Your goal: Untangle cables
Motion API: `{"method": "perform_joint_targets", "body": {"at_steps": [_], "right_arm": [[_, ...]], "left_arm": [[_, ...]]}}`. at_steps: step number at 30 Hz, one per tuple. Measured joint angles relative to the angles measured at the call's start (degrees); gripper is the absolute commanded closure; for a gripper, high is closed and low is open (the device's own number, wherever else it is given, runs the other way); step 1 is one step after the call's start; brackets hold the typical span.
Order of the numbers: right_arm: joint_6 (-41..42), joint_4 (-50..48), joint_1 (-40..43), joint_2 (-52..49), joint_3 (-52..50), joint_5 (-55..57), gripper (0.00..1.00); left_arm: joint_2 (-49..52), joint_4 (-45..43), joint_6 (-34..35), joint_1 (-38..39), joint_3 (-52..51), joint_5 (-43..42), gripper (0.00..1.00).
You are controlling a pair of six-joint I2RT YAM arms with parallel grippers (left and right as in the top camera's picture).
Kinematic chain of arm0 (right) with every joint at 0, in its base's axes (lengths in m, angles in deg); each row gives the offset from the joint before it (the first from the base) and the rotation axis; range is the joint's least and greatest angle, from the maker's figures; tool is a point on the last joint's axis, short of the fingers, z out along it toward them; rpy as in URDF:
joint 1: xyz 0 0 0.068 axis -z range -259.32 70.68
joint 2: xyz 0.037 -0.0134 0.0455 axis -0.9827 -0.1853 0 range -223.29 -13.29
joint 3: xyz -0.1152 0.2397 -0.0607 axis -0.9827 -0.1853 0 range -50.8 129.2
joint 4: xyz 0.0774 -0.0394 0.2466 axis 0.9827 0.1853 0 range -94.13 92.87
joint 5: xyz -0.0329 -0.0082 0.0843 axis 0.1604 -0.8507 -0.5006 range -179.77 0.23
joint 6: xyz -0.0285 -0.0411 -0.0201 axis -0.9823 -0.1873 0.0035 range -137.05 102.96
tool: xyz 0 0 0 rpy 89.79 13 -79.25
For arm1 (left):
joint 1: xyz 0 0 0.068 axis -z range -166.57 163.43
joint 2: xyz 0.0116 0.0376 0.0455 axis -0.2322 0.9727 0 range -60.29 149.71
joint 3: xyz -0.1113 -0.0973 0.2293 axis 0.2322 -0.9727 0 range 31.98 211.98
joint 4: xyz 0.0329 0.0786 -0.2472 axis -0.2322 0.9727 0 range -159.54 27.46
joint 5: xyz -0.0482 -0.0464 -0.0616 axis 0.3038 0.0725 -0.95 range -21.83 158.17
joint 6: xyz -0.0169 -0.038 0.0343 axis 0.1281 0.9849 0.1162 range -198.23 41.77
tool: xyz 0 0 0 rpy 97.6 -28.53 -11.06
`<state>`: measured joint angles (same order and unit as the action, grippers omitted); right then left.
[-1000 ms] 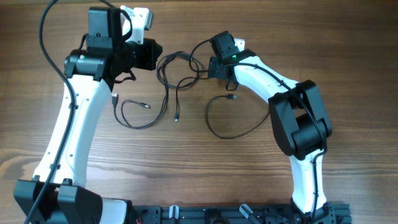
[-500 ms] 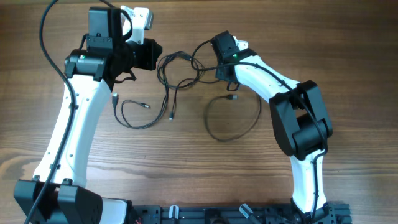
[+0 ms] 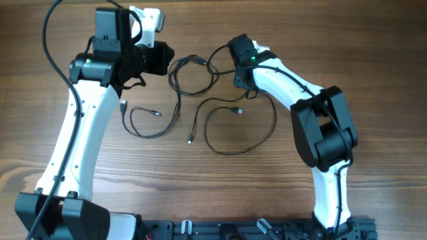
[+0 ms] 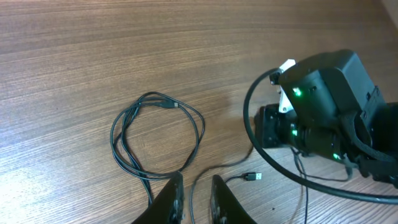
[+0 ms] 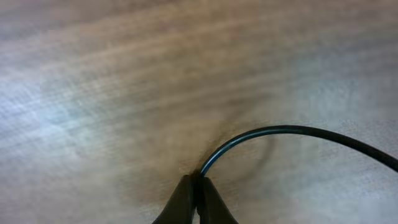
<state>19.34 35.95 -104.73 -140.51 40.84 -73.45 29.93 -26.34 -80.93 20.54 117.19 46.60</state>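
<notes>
1. On the brown wood-grain tabletop (image 3: 373, 40), thin black cables with small plug ends lie around centre, between the two white-and-black arms.
2. Black two-finger left gripper (image 4: 196, 190) sits at 11 o'clock of centre in the overhead view and points toward 3 o'clock.
3. Left jaws stand narrowly apart. One thin strand runs up between the fingers (image 4: 175, 193), and another passes just outside them at 9 o'clock. Can't tell whether either strand is pinched.
4. Round double-looped black cord coil (image 4: 158, 99) lies flat just ahead of the left gripper. Overhead, it is at 12 o'clock of centre, between the two grippers.
5. Black two-finger right gripper (image 5: 196, 186) is at 1 o'clock of centre, tips down at the wood.
6. Right jaws are pressed together on a long black cord (image 5: 280, 129). The cord leaves the tips and arcs off toward 3 o'clock in the wrist view.
7. Overhead, a wide loop of black cord lies flat at 6 o'clock of the right gripper, with a small plug (image 3: 237, 110) at its top. The arm hides whether this is the pinched cord.
8. Smaller black loop with its plug end (image 3: 157, 113) lies at 9 o'clock of centre, just beside the left arm.
9. Loose tail with a plug tip (image 3: 189, 141) lies at 6 o'clock of the coil.
10. Strands cross at the coil, and can't tell which strand belongs to which cord.
</notes>
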Motion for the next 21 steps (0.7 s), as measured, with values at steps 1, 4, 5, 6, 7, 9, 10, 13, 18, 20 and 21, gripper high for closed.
{"method": "perform_joint_targets", "body": {"at_steps": [1,4,5,6,7,9,10,13,18,20,21], "right_arm": [[-0.11,0.66,0.00,0.52,-0.46,-0.20,0.95],[-0.63,4.55,0.09,3.17,-2.32,-0.66,0.95],[-0.68,5.92,0.17,4.35,-2.45,-0.85,0.95],[-0.76,6.93,0.37,5.86,-2.49,-0.90,0.95],[-0.90,7.87,0.68,7.74,-2.49,-0.98,0.95],[-1.31,10.01,1.75,12.22,-2.49,-1.05,0.95],[-1.75,10.58,2.27,13.92,-2.49,-1.07,0.95],[-2.93,12.26,4.44,19.89,-2.49,-1.05,0.95],[-4.46,14.03,6.29,25.51,-2.49,-1.05,0.95],[-5.03,13.94,6.29,26.56,-2.49,-1.05,0.95],[-5.49,13.99,6.29,26.88,-2.49,-1.05,0.96]], "left_arm": [[0.00,-0.04,0.02,0.00,0.00,0.00,0.83],[0.00,-0.07,0.02,0.00,0.00,0.02,0.83],[0.00,-0.07,0.02,0.00,0.00,0.02,0.83],[0.00,0.02,0.02,0.00,0.00,0.00,0.83],[0.00,0.15,0.00,0.00,0.00,0.02,0.83],[0.00,0.28,0.00,0.00,0.00,0.02,0.83],[0.00,0.44,0.02,0.00,0.00,0.00,0.83],[0.00,0.96,0.02,0.00,0.00,0.02,0.83],[0.00,1.42,0.44,0.00,0.00,-0.52,0.83],[0.00,1.42,0.70,0.00,0.00,-0.85,0.84],[0.00,1.42,0.92,0.00,0.00,-0.87,0.84]]}}
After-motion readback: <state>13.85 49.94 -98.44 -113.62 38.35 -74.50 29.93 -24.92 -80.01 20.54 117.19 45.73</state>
